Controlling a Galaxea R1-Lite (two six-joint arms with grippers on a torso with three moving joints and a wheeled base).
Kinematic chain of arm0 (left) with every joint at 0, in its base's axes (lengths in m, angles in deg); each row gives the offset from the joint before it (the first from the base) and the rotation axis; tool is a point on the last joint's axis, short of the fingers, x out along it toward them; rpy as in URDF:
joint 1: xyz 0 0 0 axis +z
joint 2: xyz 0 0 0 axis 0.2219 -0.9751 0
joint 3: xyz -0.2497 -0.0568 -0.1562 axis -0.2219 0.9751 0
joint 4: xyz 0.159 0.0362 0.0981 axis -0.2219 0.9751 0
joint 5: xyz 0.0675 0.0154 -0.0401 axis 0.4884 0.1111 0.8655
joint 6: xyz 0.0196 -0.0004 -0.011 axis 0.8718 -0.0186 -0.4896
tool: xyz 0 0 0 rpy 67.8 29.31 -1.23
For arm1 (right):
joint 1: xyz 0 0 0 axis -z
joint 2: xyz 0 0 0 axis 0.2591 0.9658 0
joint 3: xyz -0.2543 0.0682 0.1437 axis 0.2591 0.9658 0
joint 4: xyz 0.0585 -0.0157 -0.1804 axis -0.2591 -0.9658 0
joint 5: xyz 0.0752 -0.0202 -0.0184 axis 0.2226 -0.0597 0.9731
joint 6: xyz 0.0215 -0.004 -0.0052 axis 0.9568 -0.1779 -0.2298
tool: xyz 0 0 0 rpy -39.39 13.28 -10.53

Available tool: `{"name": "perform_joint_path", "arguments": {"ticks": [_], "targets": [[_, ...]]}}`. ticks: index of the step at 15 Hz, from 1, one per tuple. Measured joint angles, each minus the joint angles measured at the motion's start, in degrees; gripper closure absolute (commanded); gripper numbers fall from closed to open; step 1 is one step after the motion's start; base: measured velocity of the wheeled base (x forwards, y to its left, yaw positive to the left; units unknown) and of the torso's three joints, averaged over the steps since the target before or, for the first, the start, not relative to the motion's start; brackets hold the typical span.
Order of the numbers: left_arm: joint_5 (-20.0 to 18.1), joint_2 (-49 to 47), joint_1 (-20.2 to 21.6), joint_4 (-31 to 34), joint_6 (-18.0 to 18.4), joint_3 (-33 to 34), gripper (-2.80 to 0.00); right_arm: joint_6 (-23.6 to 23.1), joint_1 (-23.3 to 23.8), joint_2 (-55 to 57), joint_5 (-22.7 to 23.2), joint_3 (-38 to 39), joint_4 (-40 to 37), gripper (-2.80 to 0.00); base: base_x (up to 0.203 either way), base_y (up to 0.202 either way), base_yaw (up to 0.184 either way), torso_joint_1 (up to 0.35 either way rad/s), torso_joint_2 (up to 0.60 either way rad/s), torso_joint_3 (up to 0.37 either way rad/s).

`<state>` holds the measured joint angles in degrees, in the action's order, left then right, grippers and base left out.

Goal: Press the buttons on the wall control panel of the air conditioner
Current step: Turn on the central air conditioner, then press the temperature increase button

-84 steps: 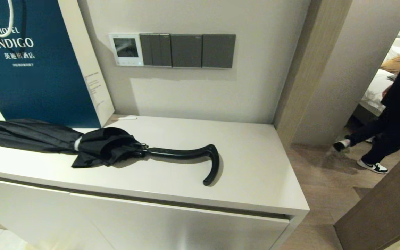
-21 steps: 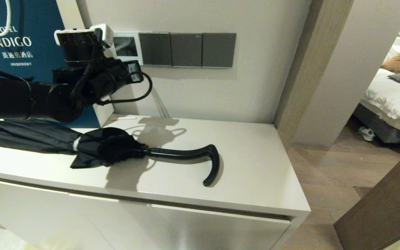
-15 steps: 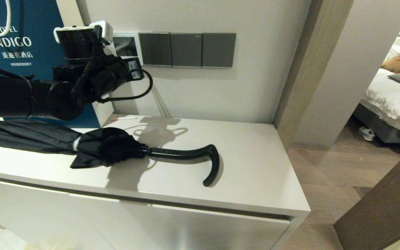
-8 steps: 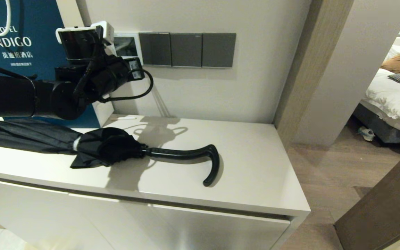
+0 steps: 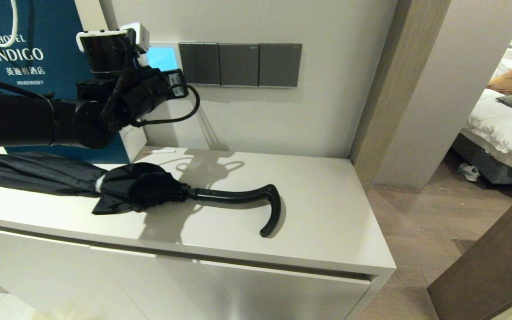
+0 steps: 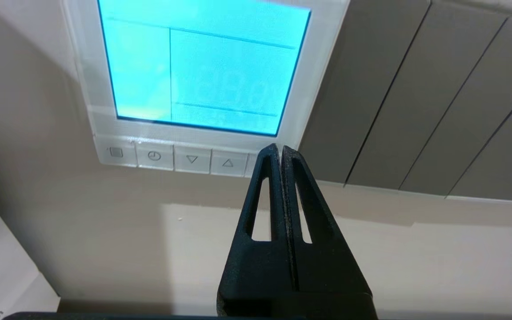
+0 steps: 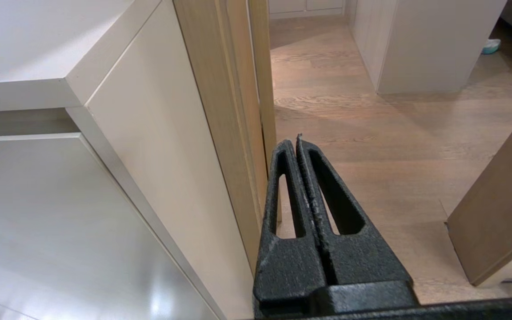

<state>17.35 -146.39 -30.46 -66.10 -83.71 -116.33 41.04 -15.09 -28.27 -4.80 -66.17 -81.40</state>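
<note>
The white wall control panel has its screen lit light blue; it also shows in the head view. Its row of small white buttons runs under the screen. My left gripper is shut, and its tips sit over the rightmost button, hiding most of it. The up-arrow button is just beside the tips. In the head view my left arm reaches to the panel and covers its lower edge. My right gripper is shut and empty, low beside the cabinet's side.
Dark grey switch plates adjoin the panel on its right. A folded black umbrella lies on the white cabinet top below my arm. A blue hotel bag stands at the left. A doorway opens at the right.
The panel's screen has gone from dark to lit light blue. My left arm has come in and edged slightly right and towards the wall. A person has left the doorway.
</note>
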Motion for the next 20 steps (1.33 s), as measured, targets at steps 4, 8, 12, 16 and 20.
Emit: {"name": "perform_joint_path", "arguments": {"ticks": [4, 8, 12, 16, 20], "targets": [[-0.08, 1.14, 0.00, -1.45, -0.47, 4.44, 0.00, 0.00, 0.00, 0.00, 0.00, 0.00, 0.00, 0.00, 0.000, 0.000, 0.000, 0.000, 0.00, 0.000], [-0.17, 5.13, -0.02, -8.05, -0.27, 14.17, 0.00, 0.00, 0.00, 0.00, 0.00, 0.00, 0.00, 0.00, 0.000, 0.000, 0.000, 0.000, 0.00, 0.000], [-0.26, 10.45, 0.00, -10.77, -0.24, 21.16, 0.00, -0.01, 0.00, 0.00, 0.00, 0.00, 0.00, 0.00, 0.000, 0.000, 0.000, 0.000, 0.00, 0.000], [-0.68, 14.10, 0.58, -10.88, -0.24, 24.54, 0.00, 0.00, 0.00, 0.00, 0.00, 0.00, 0.00, 0.00, 0.000, 0.000, 0.000, 0.000, 0.00, 0.000], [-1.86, 12.89, 1.80, -10.81, -0.26, 23.04, 0.00, 0.00, 0.00, 0.00, 0.00, 0.00, 0.00, 0.00, 0.000, 0.000, 0.000, 0.000, 0.00, 0.000]]}}
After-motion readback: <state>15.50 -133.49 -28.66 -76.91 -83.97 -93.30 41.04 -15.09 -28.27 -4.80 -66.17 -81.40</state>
